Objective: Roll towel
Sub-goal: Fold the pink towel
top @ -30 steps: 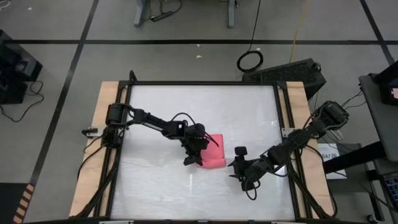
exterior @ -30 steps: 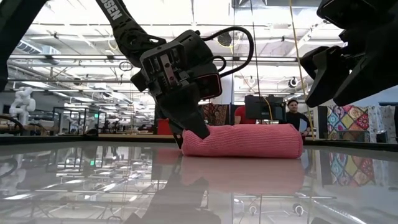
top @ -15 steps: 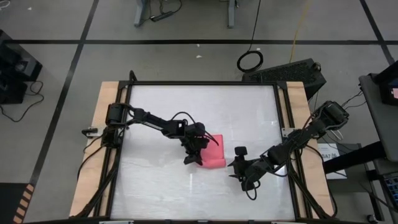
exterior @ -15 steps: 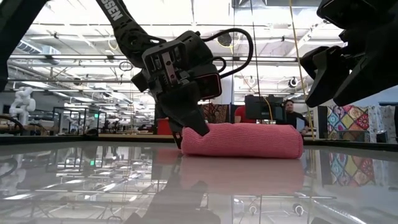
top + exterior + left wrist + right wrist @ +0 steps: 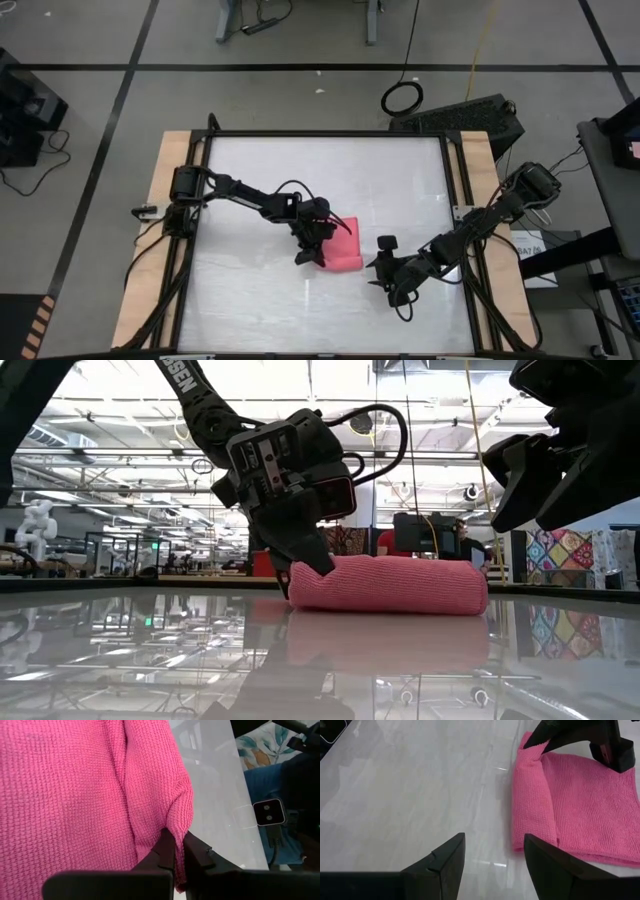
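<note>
The pink towel (image 5: 342, 246) lies on the white table (image 5: 260, 180), partly rolled. The roll (image 5: 534, 805) runs along its near edge, and the flat part (image 5: 590, 805) lies beyond it. In the low view the roll (image 5: 400, 586) lies on the table top. My left gripper (image 5: 312, 252) is at the roll's left end, shut on it; it also shows in the low view (image 5: 300, 565). My right gripper (image 5: 385, 272) hovers to the right of the towel, open and empty (image 5: 492, 857). My left gripper pinches a fold at the roll's left end (image 5: 176, 822) between its two fingers (image 5: 166, 849). It holds several layers. The fingers slant down from above and from the table's left. The roll rests on the table.
Black frame rails (image 5: 205, 200) and wooden boards (image 5: 160, 230) border the table. Bare table surface lies left, far and near of the towel. In the low view, people (image 5: 470, 540) and workstations show in the room behind.
My left gripper, still shut on the roll's left end, has not moved. The roll's left end has not moved either. The rest of the towel has stayed in place.
</note>
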